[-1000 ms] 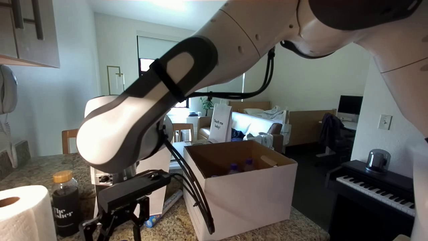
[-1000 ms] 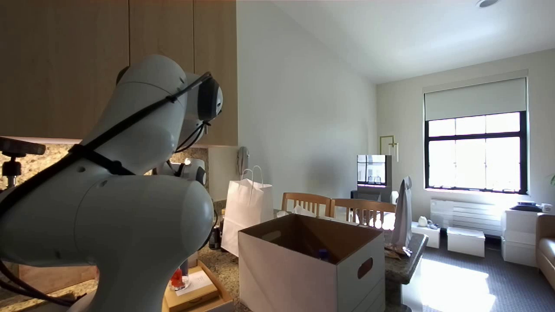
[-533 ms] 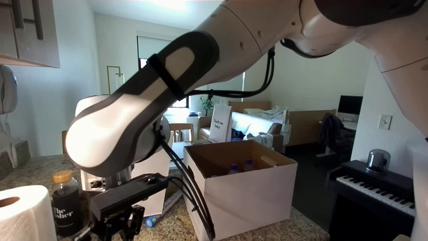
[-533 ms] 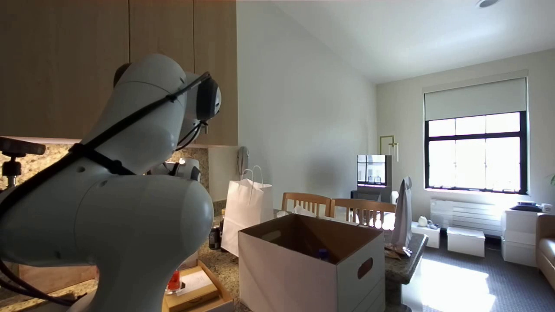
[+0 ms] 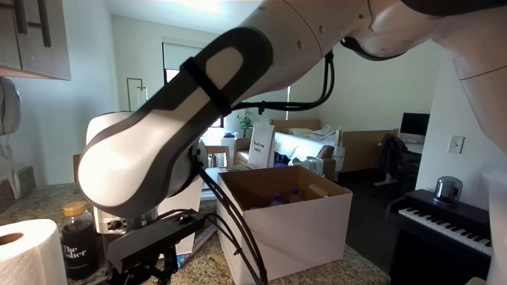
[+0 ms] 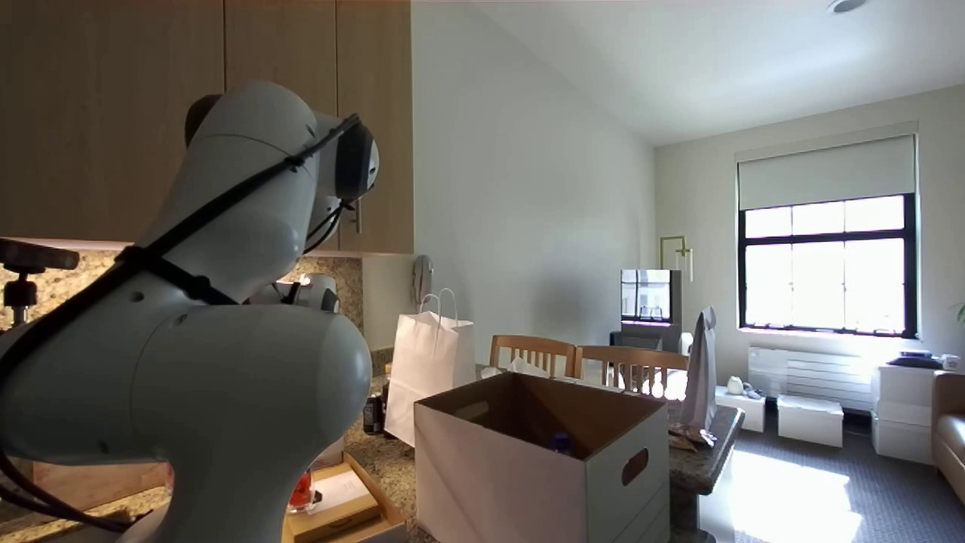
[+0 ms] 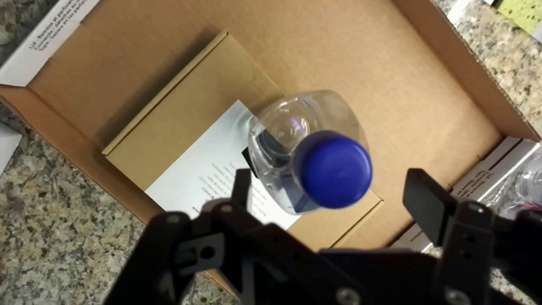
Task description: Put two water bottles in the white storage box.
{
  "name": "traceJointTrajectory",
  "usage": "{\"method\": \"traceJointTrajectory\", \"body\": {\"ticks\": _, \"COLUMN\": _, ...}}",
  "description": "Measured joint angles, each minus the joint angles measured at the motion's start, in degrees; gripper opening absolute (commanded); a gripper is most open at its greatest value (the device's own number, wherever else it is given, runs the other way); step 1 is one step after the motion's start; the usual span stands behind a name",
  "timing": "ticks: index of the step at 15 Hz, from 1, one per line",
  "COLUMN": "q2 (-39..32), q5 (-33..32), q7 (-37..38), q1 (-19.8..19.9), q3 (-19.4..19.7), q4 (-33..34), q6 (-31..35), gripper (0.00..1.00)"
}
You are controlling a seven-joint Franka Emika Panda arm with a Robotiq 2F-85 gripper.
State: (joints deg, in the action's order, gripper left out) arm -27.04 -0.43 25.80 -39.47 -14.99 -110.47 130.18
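In the wrist view, a clear water bottle (image 7: 283,127) with a blue cap (image 7: 336,171) stands in a shallow cardboard tray. My gripper (image 7: 328,180) is open over it, with the left finger (image 7: 241,186) and right finger (image 7: 425,207) apart from the cap on both sides. Part of a clear bottle (image 7: 531,178) shows at the right edge, outside the tray. The white storage box (image 5: 295,239) has bottles inside, with two blue-purple caps (image 5: 276,198) showing; in an exterior view the same box (image 6: 497,475) shows one cap (image 6: 562,441). My fingertips drop below the frame in an exterior view.
A flat brown carton (image 7: 199,89) with white paper (image 7: 211,156) lies in the tray (image 7: 360,51). A black bottle with a wooden lid (image 5: 79,245) and a paper towel roll (image 5: 35,253) stand beside the arm. A white paper bag (image 6: 433,369) stands behind the box.
The gripper has moved a little sideways, staying at about the same height. A red-marked item in the shallow tray has shifted slightly left. The white storage box stayed put.
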Motion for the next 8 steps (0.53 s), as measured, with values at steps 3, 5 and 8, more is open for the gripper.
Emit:
{"method": "traceJointTrajectory", "body": {"ticks": 3, "q2": 1.25, "q5": 0.0, "q7": 0.7, "q1": -0.77, "q3": -0.3, "q4": -1.95, "q6": 0.52, "gripper": 0.73}}
{"method": "traceJointTrajectory", "body": {"ticks": 5, "q2": 1.89, "q5": 0.0, "q7": 0.97, "q1": -1.28, "q3": -0.5, "q4": -3.05, "q6": 0.56, "gripper": 0.59}}
{"method": "traceJointTrajectory", "body": {"ticks": 8, "q2": 3.02, "q5": -0.04, "q7": 2.3, "q1": -2.04, "q3": -0.6, "q4": -4.34, "q6": 0.6, "gripper": 0.4}}
